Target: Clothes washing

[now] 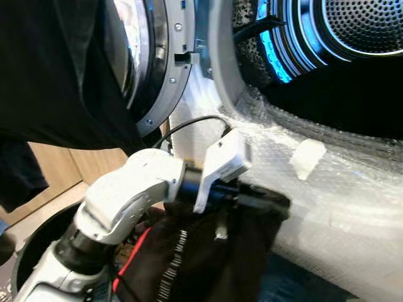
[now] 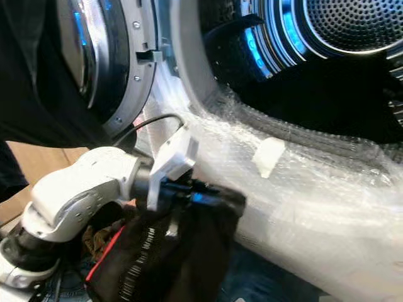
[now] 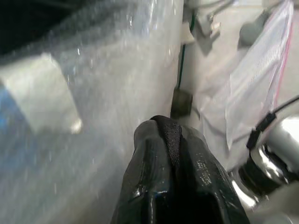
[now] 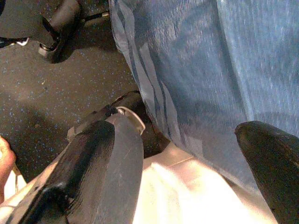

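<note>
Washer (image 1: 208, 94) front-loader, white body, taking up most of the scene ahead. Its lower front is wrapped in bubble wrap (image 1: 340, 189), with a small white tab (image 1: 307, 158) on the wrap below the opening.

Drum (image 1: 365, 22) perforated metal, lit blue around the rim, dark inside the mouth.

Door (image 1: 157, 63) swung open to the robot's left, grey ring with screws, glass bowl catching reflections. A large black cloth (image 1: 56, 82) hangs over the door side at upper left.

Left arm (image 1: 126, 195) silver, reaching forward below the drum mouth, a black cable looping over its white wrist block.

Dark garment (image 1: 208, 251) black with a red edge and a strip of white lettering, hanging from the left claw (image 1: 252, 196) just beside the wrapped front, below the drum opening, not inside it. Left wrist view: the claw's fingers (image 3: 154, 186) are pressed together on a fold of the black fabric, bubble wrap right ahead.

Right claw (image 4: 187, 154) spread wide, nothing between its fingers, pointed down over blue striped cloth (image 4: 210, 70) and a white cloth (image 4: 187, 196) on a dark speckled floor (image 4: 56, 102).
</note>
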Tool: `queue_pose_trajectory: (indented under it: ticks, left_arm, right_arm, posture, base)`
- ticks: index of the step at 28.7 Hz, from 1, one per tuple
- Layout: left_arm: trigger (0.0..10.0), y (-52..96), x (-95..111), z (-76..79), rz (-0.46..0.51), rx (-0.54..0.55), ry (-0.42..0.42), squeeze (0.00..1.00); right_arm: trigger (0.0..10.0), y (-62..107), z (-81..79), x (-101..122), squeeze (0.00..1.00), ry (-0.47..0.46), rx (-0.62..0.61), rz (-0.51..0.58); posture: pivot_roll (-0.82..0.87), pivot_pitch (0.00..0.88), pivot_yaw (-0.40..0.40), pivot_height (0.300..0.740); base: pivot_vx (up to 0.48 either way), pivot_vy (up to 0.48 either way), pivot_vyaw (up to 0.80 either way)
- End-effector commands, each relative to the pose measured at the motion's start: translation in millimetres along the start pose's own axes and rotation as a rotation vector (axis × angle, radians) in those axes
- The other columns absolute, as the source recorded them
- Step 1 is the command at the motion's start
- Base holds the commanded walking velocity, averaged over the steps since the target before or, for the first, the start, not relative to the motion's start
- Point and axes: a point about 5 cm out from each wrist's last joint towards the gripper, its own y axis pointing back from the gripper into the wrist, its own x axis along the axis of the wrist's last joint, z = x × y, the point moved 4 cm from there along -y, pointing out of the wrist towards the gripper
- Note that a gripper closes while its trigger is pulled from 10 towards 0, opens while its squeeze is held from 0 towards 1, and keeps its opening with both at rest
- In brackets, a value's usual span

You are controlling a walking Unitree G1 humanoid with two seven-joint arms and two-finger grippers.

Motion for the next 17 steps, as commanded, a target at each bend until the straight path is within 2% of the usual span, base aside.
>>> queue_pose_trajectory:
  ticks: [1, 7, 9, 14, 17]
  left_arm:
    - [0.0, -1.9, 11, -2.6, 0.011, -0.013, -0.059, 0.0]
    - [0.0, -20.9, 18, -5.3, 0.036, -0.089, -0.092, 0.0]
    - [0.0, -31.9, 30, -9.0, 0.073, -0.114, -0.123, 0.0]
    - [0.0, -36.1, 33, -9.3, 0.091, -0.13, -0.134, 0.0]
    - [0.0, -29.3, 27, -10.7, 0.107, -0.107, -0.097, 0.0]
  right_arm:
    - [10.0, -0.2, -1.5, -1, 0.0, -0.014, -0.001, 0.001]
    - [10.0, -0.3, -0.6, -6, 0.0, -0.001, -0.017, -0.008]
    - [10.0, -0.3, 0.0, -8, 0.0, -0.025, -0.021, -0.014]
    - [10.0, -0.2, 1.3, -11, 0.0, -0.036, -0.029, -0.014]
    - [10.0, -0.2, 0.9, -13, 0.0, -0.014, -0.027, -0.009]
  posture:
    - [0.21, 0.0, 0.003, 0.74]
    - [0.19, 0.0, -0.001, 0.74]
    - [0.18, 0.0, 0.003, 0.74]
    - [0.16, 0.0, 0.015, 0.74]
    - [0.14, 0.0, 0.014, 0.74]
  base:
    - [0.0, 0.0, 0.0]
    - [0.0, 0.0, 0.0]
    - [0.0, 0.0, 0.0]
    - [0.0, 0.0, 0.0]
    - [0.0, 0.0, 0.0]
